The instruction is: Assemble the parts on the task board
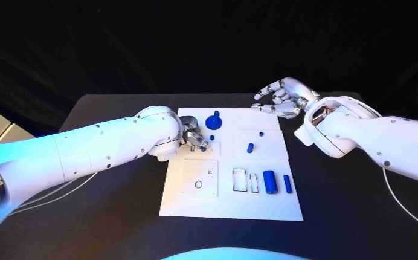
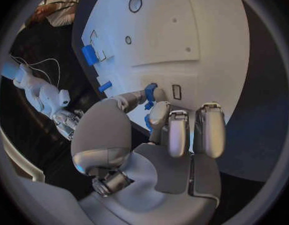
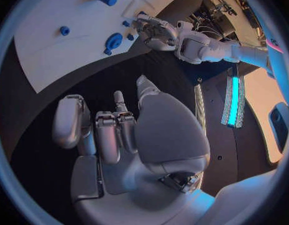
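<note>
Pinching a small blue part (image 2: 150, 91) between thumb and fingertips, my left hand (image 1: 195, 136) sits low over the white task board (image 1: 232, 202), left of centre. My right hand (image 1: 280, 98) hovers off the board's far right corner, fingers loosely curled and holding nothing. I note a blue cylinder (image 1: 270, 182) lying near the board's right edge and a round blue disc (image 1: 214, 122) at its far end.

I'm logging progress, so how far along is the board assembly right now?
Seemingly early. The round part sits at the task board's far end. The left hand pinches a small blue part. The right hand holds nothing. Two blue cylinders lie loose by empty slots.
</note>
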